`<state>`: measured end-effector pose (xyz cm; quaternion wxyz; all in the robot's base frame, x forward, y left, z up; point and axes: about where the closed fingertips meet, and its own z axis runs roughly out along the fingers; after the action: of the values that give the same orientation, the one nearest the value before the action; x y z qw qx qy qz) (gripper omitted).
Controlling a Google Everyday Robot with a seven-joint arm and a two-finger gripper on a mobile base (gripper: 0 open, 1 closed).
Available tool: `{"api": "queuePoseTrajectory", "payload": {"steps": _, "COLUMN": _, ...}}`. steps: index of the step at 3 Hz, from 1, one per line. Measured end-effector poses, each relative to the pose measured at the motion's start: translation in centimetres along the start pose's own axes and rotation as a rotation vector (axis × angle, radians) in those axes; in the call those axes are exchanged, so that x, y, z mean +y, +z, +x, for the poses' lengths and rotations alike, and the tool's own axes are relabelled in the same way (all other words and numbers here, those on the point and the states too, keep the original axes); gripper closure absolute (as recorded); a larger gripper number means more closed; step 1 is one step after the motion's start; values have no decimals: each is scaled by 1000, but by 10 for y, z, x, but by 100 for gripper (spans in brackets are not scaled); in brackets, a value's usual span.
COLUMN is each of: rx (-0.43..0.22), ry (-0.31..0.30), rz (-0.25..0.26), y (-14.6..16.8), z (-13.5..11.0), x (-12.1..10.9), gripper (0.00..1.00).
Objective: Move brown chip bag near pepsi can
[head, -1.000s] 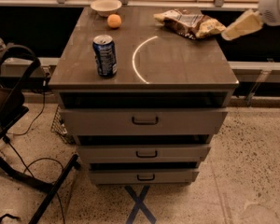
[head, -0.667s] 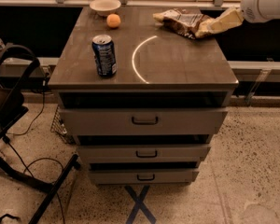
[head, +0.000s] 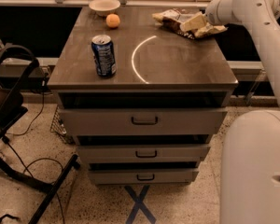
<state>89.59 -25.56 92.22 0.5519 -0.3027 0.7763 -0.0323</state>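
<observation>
Obs.: gripper [head: 194, 22] sits at the upper right of the frame, at the end of the pale arm [head: 266, 36] that reaches in from the right edge. It is low over the right half of the brown chip bag [head: 170, 18], still a little above it. Cannot tell whether the gripper is spread or pinching the foil.

Bag lies flat near the far right corner of the table [head: 177, 64]. Its long axis runs roughly left to right along the back edge, dipping slightly toward the right. Most of the bag extends left of the gripper.

Pepsi can [head: 104, 55] stands upright at centre left of the frame, near the table's front left edge and well apart from the bag. From the gripper it lies down and to the left, diagonally across the table.

Judgement: that diagonal path looks open, crossing only a pale arc mark [head: 140, 57]. An orange fruit [head: 113, 20] and a bowl [head: 105, 6] sit at upper left, away from that line.

Room: drawers [head: 144, 120] below the table, a dark chair frame [head: 9, 101] at left, a blue tape cross [head: 139, 204] on the speckled floor.
</observation>
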Motion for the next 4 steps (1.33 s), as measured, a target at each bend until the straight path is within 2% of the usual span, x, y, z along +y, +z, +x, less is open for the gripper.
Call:
{"api": "queuePoseTrajectory", "payload": {"steps": 1, "rx": 0, "ry": 0, "rz": 0, "y": 0, "z": 0, "x": 0, "gripper": 0}}
{"api": "queuePoseTrajectory", "payload": {"steps": 2, "rx": -11, "ry": 54, "rz": 8, "y": 25, "z": 0, "x": -1, "gripper": 0}}
{"api": "queuePoseTrajectory", "payload": {"steps": 3, "rx": -30, "ry": 135, "rz": -2, "y": 53, "z": 8, "x": 2, "gripper": 0}}
{"api": "queuePoseTrajectory", "payload": {"steps": 4, "rx": 10, "ry": 184, "rz": -26, "y": 66, "z": 19, "x": 13, "gripper": 0}}
